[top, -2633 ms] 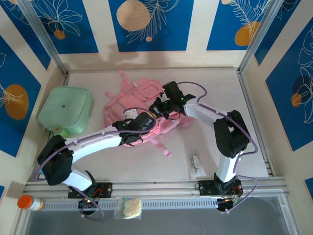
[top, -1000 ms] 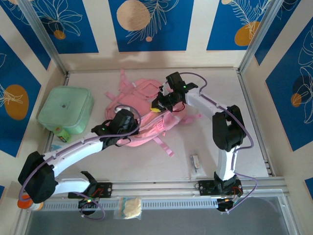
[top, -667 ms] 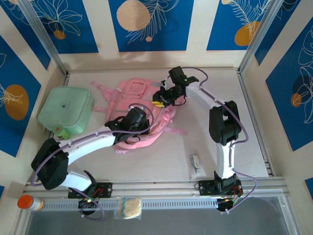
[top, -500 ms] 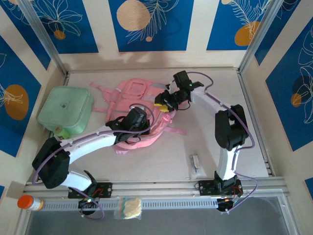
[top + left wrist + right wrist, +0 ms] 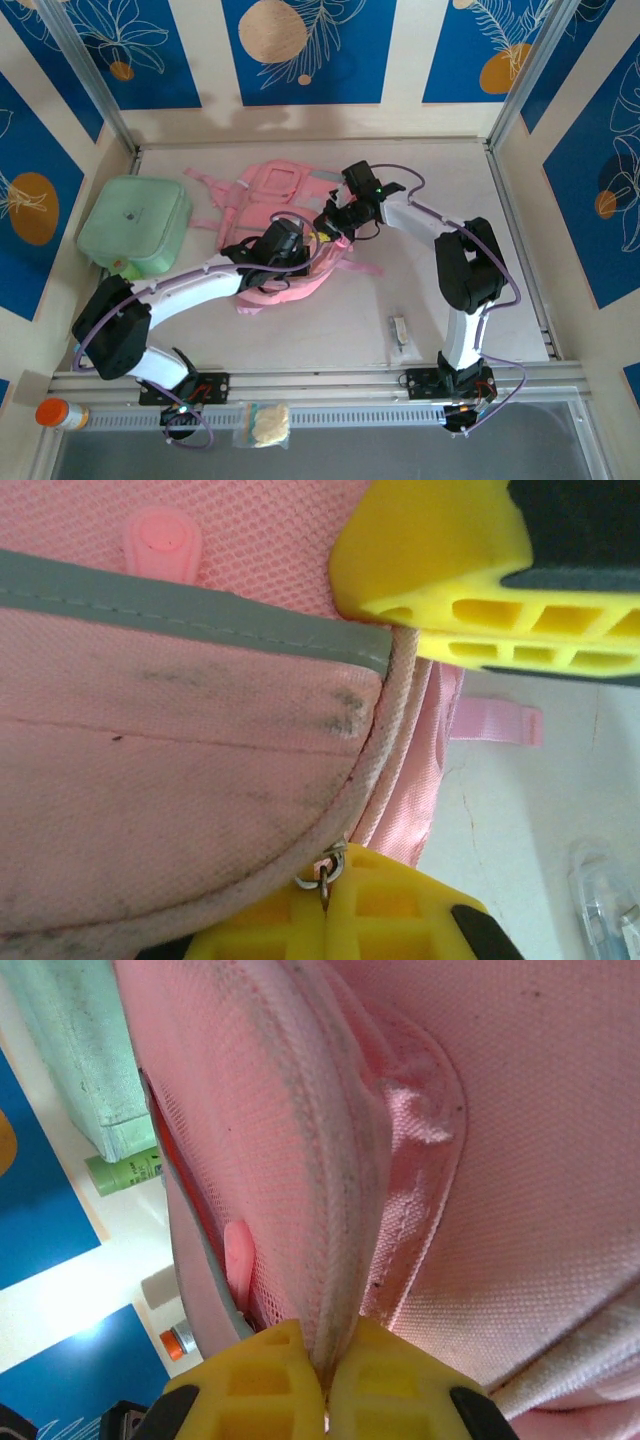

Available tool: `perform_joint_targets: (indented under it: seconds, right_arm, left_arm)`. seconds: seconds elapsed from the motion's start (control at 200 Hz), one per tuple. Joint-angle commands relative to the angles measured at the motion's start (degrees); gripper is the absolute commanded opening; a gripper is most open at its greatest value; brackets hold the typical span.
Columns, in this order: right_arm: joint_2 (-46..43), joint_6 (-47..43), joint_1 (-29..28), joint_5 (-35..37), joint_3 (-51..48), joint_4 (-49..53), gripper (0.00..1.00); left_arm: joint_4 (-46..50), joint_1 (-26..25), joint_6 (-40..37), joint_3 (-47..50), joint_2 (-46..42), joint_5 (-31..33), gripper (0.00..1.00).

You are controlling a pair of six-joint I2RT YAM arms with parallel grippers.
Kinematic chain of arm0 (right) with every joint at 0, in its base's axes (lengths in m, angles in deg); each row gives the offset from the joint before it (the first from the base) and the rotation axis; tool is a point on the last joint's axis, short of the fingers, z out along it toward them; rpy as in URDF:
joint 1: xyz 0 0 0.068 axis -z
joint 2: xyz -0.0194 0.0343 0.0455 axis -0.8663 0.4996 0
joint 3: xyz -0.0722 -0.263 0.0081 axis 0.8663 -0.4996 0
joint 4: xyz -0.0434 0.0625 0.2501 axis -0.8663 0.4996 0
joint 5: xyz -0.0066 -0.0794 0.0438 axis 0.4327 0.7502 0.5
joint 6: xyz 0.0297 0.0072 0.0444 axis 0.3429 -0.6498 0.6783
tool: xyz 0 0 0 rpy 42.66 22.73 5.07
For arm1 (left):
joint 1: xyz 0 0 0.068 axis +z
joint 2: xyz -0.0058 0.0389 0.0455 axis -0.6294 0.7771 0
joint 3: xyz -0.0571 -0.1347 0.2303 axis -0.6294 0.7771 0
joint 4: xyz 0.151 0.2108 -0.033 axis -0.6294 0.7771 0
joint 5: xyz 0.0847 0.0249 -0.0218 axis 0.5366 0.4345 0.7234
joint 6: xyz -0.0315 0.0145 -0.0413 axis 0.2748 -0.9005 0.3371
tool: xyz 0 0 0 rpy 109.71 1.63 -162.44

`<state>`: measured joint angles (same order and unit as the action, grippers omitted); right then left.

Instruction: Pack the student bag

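Between my two grippers lies the student bag (image 5: 262, 195), pink and slumped on the table (image 5: 440, 170), with its straps trailing out on either side. Out past my left gripper (image 5: 360, 730), on its outer side, sits the mint-green case (image 5: 135, 225), apart from the bag, with a green bottle (image 5: 125, 1170) just beside it.

On to the grips. My left gripper is clamped across the bag's corded edge, both yellow pads together below the grey trim. My right gripper (image 5: 325, 1365) has its pads pressed tight together, nipping a ridge of the bag's seam right at the tips. The little metal zip pull (image 5: 325, 868) hangs against my left pads.

My read is that this is the opening step: both hands hold fabric and I see nothing packed yet. Next I need one pinch to anchor the seam taut while the other lets go and takes that ring. It's a fiddly target, so I want a slow approach and a pull straight along the zip line.
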<state>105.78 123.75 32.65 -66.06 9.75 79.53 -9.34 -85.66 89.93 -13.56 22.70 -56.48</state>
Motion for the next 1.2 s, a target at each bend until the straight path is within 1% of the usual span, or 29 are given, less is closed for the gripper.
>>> perform_joint_targets:
  seconds: [0.0,0.04,0.12,0.165,0.22,0.265,0.325,0.42,0.445,0.515,0.57,0.615,0.69,0.765,0.87,0.945,0.99,1.055,1.105,1.145,1.195]
  right_arm:
    - [0.4,-8.8,4.2,2.6,4.4,6.4,0.0]
    - [0.4,-10.6,5.9,1.4,4.9,7.2,0.0]
    - [1.6,-13.7,9.3,-4.0,7.5,9.2,0.0]
    - [2.7,-15.6,10.7,-4.6,10.0,12.0,0.0]
    - [3.8,-17.6,11.7,-3.7,12.4,14.4,0.0]
    - [4.0,-17.5,12.4,-3.2,13.2,14.5,0.0]
    - [3.5,-16.3,12.8,-3.5,12.9,12.9,0.0]
    - [2.9,-16.0,11.2,-2.9,13.0,12.6,0.0]
    - [2.8,-15.8,10.7,-2.2,12.9,13.1,0.03]
    - [1.7,-13.9,10.2,-2.6,10.3,12.0,0.21]
    - [-0.5,-10.5,10.6,-4.7,6.3,8.2,0.35]
    - [-2.9,-7.3,10.9,-5.9,2.3,4.5,0.44]
    - [-7.1,-1.7,10.6,-5.2,-3.9,0.2,0.56]
    - [-10.7,4.0,8.8,-4.6,-9.7,-4.4,0.66]
    - [-13.9,12.4,5.7,-3.3,-16.1,-11.2,0.71]
    - [-14.8,17.3,3.3,-1.2,-19.1,-16.1,0.71]
    - [-14.3,18.7,1.9,-0.2,-19.4,-17.9,0.68]
    - [-12.8,19.1,0.6,1.1,-18.5,-18.9,0.58]
    - [-11.8,17.8,0.2,3.4,-17.5,-18.2,0.5]
    - [-11.4,17.3,0.2,5.3,-17.2,-17.2,0.4]
    - [-11.1,16.4,1.0,5.3,-17.5,-18.2,0.29]
  left_arm:
    - [6.8,0.5,-6.0,-1.0,-3.5,-0.6,0.0]
    - [8.6,0.9,-7.8,-0.3,-4.6,-0.1,0.0]
    - [12.5,2.8,-10.2,1.3,-6.6,1.1,0.0]
    - [14.6,4.9,-10.8,1.9,-7.3,1.0,0.0]
    - [16.2,7.6,-11.6,2.2,-7.7,-0.4,0.0]
    - [15.5,9.1,-12.6,2.7,-8.3,-2.1,0.0]
    - [12.8,9.7,-13.9,3.5,-8.8,-4.2,0.0]
    - [10.0,9.9,-14.3,2.7,-7.7,-7.5,0.0]
    - [9.7,9.9,-14.1,2.3,-7.1,-8.1,0.0]
    - [8.5,9.7,-13.1,1.2,-5.5,-9.8,0.0]
    - [7.2,9.1,-11.9,0.8,-4.9,-9.9,0.0]
    - [5.7,8.5,-11.2,1.0,-4.8,-10.0,0.0]
    - [3.7,7.6,-10.1,1.2,-4.5,-10.6,0.0]
    - [2.9,6.7,-9.9,0.8,-3.6,-10.9,0.0]
    - [2.5,6.2,-9.7,0.2,-2.5,-10.7,0.0]
    - [2.0,5.9,-9.7,0.1,-2.3,-10.9,0.0]
    - [1.9,5.8,-9.7,0.1,-2.3,-11.1,0.0]
    - [1.8,5.6,-9.6,0.0,-2.3,-11.1,0.0]
    - [1.5,5.3,-9.0,0.0,-2.3,-11.6,0.0]
    - [0.0,4.7,-8.2,0.3,-2.3,-12.6,0.0]
    - [-1.5,3.6,-7.4,0.5,-2.2,-13.5,0.0]
